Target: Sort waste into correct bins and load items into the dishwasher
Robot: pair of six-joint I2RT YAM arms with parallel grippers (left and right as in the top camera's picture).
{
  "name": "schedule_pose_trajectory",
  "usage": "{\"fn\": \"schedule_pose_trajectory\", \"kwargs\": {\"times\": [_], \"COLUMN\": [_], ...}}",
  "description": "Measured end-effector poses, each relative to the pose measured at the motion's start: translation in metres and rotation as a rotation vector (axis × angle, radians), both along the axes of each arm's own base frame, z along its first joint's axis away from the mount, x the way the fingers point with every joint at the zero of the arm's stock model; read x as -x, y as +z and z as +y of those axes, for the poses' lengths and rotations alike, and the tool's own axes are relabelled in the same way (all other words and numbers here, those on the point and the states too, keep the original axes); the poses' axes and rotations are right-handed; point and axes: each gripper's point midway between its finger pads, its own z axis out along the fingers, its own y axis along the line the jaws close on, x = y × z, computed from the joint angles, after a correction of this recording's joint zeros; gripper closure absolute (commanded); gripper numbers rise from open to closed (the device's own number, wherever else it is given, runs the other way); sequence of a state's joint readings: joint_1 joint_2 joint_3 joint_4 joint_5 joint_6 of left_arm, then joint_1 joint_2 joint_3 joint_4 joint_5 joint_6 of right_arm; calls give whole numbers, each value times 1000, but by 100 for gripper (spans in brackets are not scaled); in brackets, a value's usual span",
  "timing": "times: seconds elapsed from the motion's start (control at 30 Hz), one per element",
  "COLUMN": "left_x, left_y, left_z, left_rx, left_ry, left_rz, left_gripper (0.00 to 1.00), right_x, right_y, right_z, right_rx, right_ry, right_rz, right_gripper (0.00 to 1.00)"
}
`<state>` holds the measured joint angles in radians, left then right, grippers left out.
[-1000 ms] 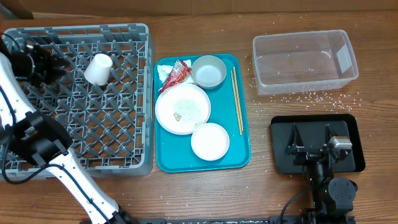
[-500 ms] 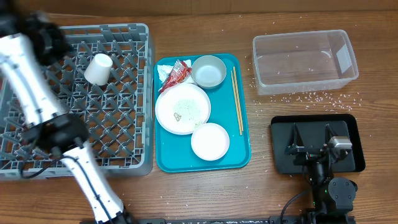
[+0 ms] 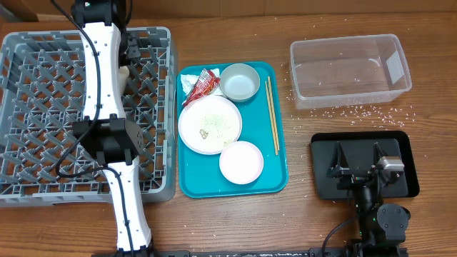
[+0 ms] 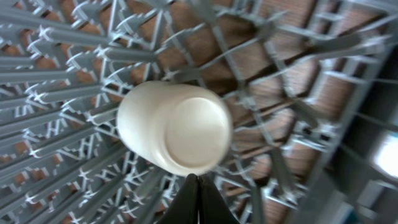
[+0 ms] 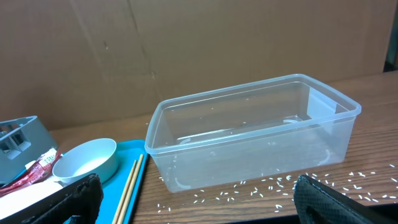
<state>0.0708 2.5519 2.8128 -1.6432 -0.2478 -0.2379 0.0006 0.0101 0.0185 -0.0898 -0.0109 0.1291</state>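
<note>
The grey rack (image 3: 43, 107) lies below and ahead of the left pincer (image 4: 199, 191), whose jaws are pressed together with nothing between them. The prongs of the rack are judged a hazard, since a low sweep of the closed tips could snag on them. The black tray (image 3: 408, 153) lies beneath the right pincer (image 3: 355, 165), which is spread wide and empty, well apart from the rack, so no risk is expected there. The white cup (image 4: 174, 127) is seated among the prongs just beyond the left tips, and contact cannot be confirmed or ruled out. It is judged that a forward push by the closed tips could tip or roll the cup off its prongs, as it is only propped there. The flat base is turned toward the pincer and the mouth away, into the grid. The long axis is taken to run roughly along the pincer's line of approach, leaning rather than upright.
</note>
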Motion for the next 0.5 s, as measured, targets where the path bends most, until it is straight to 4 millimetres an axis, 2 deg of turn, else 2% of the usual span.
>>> {"fn": "schedule_pose_trajectory", "kwargs": {"times": [0.2, 0.3, 0.5], "left_x": [1, -3, 3], "left_y": [-25, -26, -25], "left_z": [15, 16, 24], "left_rx": [-40, -54, -112], "left_ry": [25, 25, 53], "left_rz": [49, 35, 55], "left_gripper": [96, 96, 96], "right_x": [0, 0, 0], "right_y": [0, 0, 0], "right_z": [0, 0, 0], "right_rx": [0, 0, 0], "right_ry": [0, 0, 0], "right_rz": [0, 1, 0], "right_gripper": [0, 0, 0]}}
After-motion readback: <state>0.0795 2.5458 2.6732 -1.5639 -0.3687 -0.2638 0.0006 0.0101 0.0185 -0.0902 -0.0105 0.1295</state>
